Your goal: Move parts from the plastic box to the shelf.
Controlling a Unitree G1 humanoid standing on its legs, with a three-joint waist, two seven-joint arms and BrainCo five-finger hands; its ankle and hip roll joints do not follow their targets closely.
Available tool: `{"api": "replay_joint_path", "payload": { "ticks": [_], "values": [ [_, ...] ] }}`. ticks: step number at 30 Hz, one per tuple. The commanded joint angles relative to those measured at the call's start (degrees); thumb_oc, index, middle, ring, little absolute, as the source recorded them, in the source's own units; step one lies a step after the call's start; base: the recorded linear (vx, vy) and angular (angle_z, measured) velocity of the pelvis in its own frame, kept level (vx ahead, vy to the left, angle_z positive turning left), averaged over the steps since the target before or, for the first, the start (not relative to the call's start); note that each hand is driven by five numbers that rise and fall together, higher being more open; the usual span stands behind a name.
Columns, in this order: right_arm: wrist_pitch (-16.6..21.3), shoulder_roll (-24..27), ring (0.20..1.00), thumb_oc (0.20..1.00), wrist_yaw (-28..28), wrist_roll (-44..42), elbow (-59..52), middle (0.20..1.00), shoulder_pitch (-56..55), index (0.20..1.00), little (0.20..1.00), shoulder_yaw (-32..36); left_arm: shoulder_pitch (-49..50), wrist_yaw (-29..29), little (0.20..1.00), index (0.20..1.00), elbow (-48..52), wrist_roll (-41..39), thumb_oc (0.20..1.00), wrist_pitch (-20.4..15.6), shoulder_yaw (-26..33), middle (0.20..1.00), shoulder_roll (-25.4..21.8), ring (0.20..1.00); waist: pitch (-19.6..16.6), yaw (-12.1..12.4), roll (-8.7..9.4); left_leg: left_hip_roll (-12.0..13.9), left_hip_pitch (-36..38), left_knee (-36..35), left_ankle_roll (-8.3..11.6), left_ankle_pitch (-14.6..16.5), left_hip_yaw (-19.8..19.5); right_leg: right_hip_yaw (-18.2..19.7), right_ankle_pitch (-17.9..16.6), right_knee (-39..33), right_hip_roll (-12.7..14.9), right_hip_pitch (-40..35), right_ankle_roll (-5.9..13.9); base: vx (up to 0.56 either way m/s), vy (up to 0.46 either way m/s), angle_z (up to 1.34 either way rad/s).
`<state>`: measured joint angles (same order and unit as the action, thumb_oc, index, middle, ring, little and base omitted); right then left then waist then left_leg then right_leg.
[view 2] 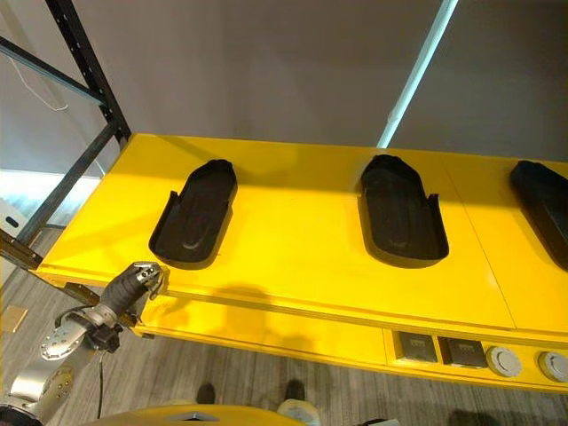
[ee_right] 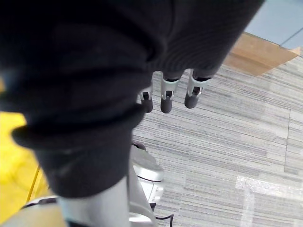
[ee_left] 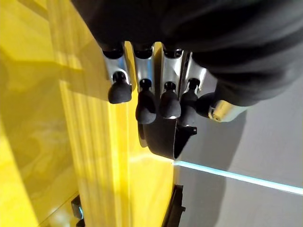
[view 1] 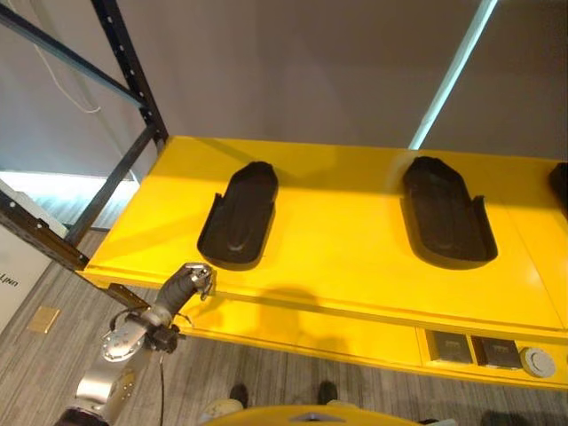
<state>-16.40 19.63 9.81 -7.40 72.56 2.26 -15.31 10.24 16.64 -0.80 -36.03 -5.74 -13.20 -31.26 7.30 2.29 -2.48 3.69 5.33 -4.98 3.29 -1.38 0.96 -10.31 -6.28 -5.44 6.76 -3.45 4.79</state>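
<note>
Three black moulded parts lie on the yellow shelf (view 1: 355, 266): one at the left (view 1: 240, 216), one in the middle (view 1: 446, 211), and one at the right end (view 2: 541, 209). My left hand (view 1: 191, 282) hovers at the shelf's front edge, just below and left of the left part. Its fingers (ee_left: 147, 101) are relaxed and hold nothing, and a black part (ee_left: 163, 139) shows beyond them. My right hand (ee_right: 165, 97) hangs over the grey floor with straight fingers and nothing in it.
A black metal rack upright (view 1: 133, 71) with cross bars stands at the shelf's left end. Dark square boxes and round white things lie on a lower shelf at the right. A cardboard sheet (ee_right: 260, 52) lies on the floor.
</note>
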Motion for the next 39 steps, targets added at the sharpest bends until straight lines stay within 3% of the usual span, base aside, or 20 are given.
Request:
{"api": "replay_joint_path", "payload": {
  "ticks": [1, 18, 33, 34, 37, 39],
  "values": [
    [0.2, -0.9, 1.000, 1.000, -1.7, 0.2, 2.1, 1.000, 3.6, 1.000, 1.000, -0.4, -7.8, -2.9, 0.200, 0.200, 1.1, -3.3, 0.200, -5.1, 0.2, 0.200, 2.6, 0.200, 3.1, -0.8, -1.06, 1.1, 0.6, 0.0, 0.99, 0.1, 5.7, 1.1, 2.7, 0.4, 0.7, -2.9, 1.42, 0.07, -0.037, -0.12],
    [0.7, -2.0, 1.000, 1.000, -3.8, -0.3, -1.6, 1.000, 0.9, 1.000, 1.000, -1.6, -13.8, -17.7, 0.200, 0.200, -2.1, -2.0, 0.200, -5.4, 2.3, 0.200, 7.5, 0.200, 5.2, -3.7, -0.12, 2.4, -0.7, 0.0, 1.25, -0.6, 6.6, 3.4, 2.5, 0.4, -0.5, -0.7, 0.91, 0.03, -0.033, -0.06],
    [1.2, -2.0, 1.000, 1.000, -4.4, 2.2, -3.5, 1.000, -0.1, 1.000, 1.000, -2.1, -15.8, -19.3, 0.200, 0.200, -3.9, 0.8, 0.200, -6.5, 3.3, 0.200, 7.9, 0.200, 5.6, -4.7, -0.10, 2.6, -0.3, 0.0, 1.56, -0.7, 6.8, 3.8, 2.7, 0.4, -0.7, -1.1, 1.01, -0.01, -0.003, -0.01],
    [1.2, -2.1, 1.000, 1.000, -4.4, 2.1, -3.4, 1.000, 0.0, 1.000, 1.000, -2.1, -15.1, -20.2, 0.200, 0.200, -3.4, 4.5, 0.200, -8.5, 3.2, 0.200, 7.6, 0.200, 5.3, -4.3, -0.02, 2.4, -0.2, 0.0, 1.54, -0.5, 6.6, 3.5, 2.9, 0.4, -0.6, -1.5, 0.99, -0.05, -0.023, -0.01],
    [1.3, -2.5, 1.000, 1.000, -4.5, 1.5, -2.8, 1.000, 0.6, 1.000, 1.000, -1.8, -13.6, -26.3, 0.200, 0.200, -2.1, 7.8, 0.200, -9.5, 3.0, 0.200, 7.0, 0.200, 5.1, -3.3, 0.04, 2.2, 0.1, 0.0, 1.60, -0.4, 6.1, 2.9, 3.1, 0.4, -0.6, -2.2, 0.84, -0.07, -0.025, 0.00],
    [1.4, -2.7, 1.000, 1.000, -4.3, 0.1, -2.3, 1.000, 1.1, 1.000, 1.000, -1.7, -11.7, -37.2, 0.200, 0.200, -2.3, 8.7, 0.200, -11.4, 3.1, 0.200, 7.2, 0.200, 4.7, -2.1, 0.25, 1.9, 0.4, 0.0, 1.60, -0.2, 5.5, 2.0, 3.4, 0.4, -0.5, -3.1, 0.75, -0.12, -0.068, 0.10]
  ]
}}
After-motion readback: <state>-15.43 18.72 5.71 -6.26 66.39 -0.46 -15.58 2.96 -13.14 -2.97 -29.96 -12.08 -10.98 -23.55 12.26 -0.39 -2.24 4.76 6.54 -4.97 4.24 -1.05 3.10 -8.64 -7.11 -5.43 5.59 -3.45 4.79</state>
